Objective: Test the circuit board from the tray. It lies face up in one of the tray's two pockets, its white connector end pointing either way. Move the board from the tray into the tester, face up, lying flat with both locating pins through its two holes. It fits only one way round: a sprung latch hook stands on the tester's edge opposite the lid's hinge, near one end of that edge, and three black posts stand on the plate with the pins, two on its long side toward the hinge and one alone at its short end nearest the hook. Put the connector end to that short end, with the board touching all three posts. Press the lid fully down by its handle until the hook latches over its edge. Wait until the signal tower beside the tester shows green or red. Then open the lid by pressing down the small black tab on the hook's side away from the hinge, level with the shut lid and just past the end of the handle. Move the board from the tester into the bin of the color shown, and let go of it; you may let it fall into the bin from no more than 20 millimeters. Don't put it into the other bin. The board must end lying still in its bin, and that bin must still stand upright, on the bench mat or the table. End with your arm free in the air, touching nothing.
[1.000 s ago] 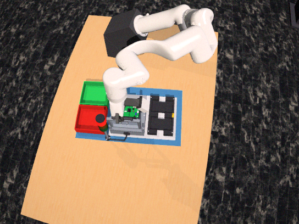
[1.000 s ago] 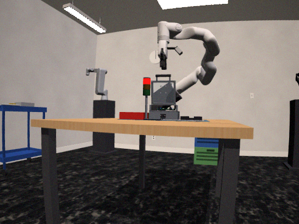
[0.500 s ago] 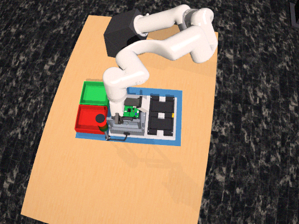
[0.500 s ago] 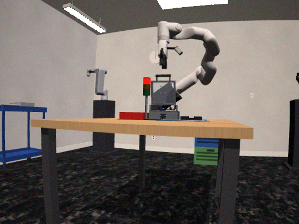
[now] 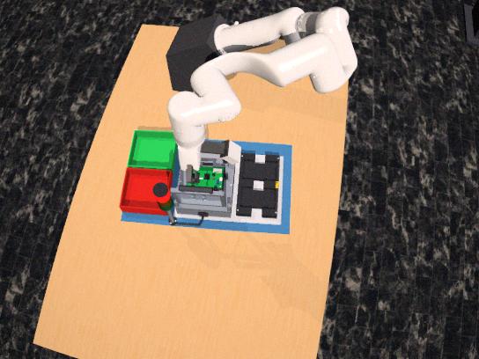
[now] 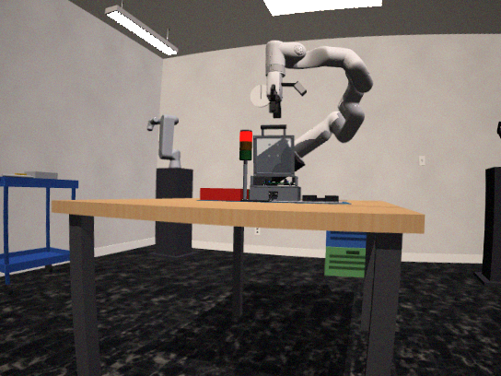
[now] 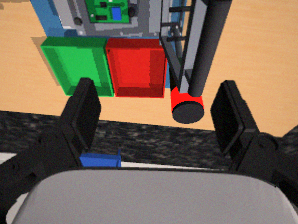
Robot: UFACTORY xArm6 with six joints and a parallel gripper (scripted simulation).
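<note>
Exterior view: red is shown on the signal tower [image 6: 245,138]; above the tester [image 6: 274,186], the claw [image 6: 275,107] is spread, empty. Next, the board [image 5: 210,177] must be grasped.

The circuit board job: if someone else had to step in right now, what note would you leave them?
Gripper: fingers wide open, holding nothing, high above the tester.
Circuit board: lying face up in the tester; tray pockets show no board.
Lid: standing open.
Signal tower: showing red.
Red bin and green bin: upright, nothing in them.
Done: the board tested and the lid reopened, it seems.
Left: lift the board out, release it low into the red bin, then raise the arm free.
</note>
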